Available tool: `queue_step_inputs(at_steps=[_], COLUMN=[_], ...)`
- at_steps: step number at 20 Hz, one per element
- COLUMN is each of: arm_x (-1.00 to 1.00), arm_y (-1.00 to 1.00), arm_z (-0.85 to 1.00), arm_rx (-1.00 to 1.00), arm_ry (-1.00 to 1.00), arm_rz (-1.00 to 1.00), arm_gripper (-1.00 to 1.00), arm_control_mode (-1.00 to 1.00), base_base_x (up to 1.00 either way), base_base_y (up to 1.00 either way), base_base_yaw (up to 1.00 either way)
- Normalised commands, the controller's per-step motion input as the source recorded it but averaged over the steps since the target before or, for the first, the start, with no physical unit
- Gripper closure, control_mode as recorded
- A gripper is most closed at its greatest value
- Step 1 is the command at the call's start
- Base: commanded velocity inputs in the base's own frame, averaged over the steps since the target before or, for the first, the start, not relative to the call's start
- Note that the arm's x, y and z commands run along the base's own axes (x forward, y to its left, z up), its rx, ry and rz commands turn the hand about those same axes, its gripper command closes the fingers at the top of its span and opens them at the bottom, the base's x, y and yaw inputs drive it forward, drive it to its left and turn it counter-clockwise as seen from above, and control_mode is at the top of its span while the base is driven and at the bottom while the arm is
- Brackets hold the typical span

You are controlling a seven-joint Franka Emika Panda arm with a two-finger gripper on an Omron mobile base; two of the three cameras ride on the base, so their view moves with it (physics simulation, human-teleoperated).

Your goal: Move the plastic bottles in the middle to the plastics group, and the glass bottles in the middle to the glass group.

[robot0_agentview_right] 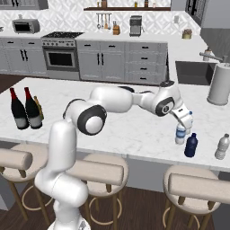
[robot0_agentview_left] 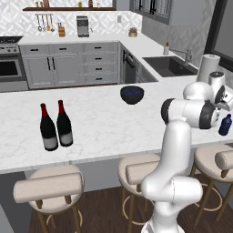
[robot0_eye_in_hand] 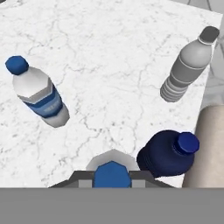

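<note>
Glossy white rounded arm links, dark grey joint bands; end effector (robot0_agentview_right: 183,117) apparently white with dark tips.

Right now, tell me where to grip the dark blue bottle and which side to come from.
Take the dark blue bottle at its neck, just under the cap, coming straight down from above. It stands upright, its body looks wide and round, and a blue-capped bottle stands close beside it, so a side approach would probably be crowded.
</note>
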Motion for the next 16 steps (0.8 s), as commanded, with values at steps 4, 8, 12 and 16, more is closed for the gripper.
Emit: queue_step_inputs(at_steps=[4, 8, 12, 16], arm_x=[0.28, 0.15, 0.03, 0.0], arm_y=[-0.22, -0.31, -0.22, -0.04], arm_z=[0.0, 0.0, -0.1, -0.39], arm_rx=[0.03, 0.04, 0.03, 0.0], arm_ry=[0.0, 0.0, 0.01, 0.0], arm_rz=[0.0, 0.0, 0.0, 0.0], arm_gripper=[1.0, 1.0, 1.0, 1.0], arm_control_mode=[-1.0, -1.0, -1.0, -1.0], base_base_x=[0.0, 0.0, 0.0, 0.0], base_base_y=[0.0, 0.0, 0.0, 0.0], base_base_yaw=[0.0, 0.0, 0.0, 0.0])
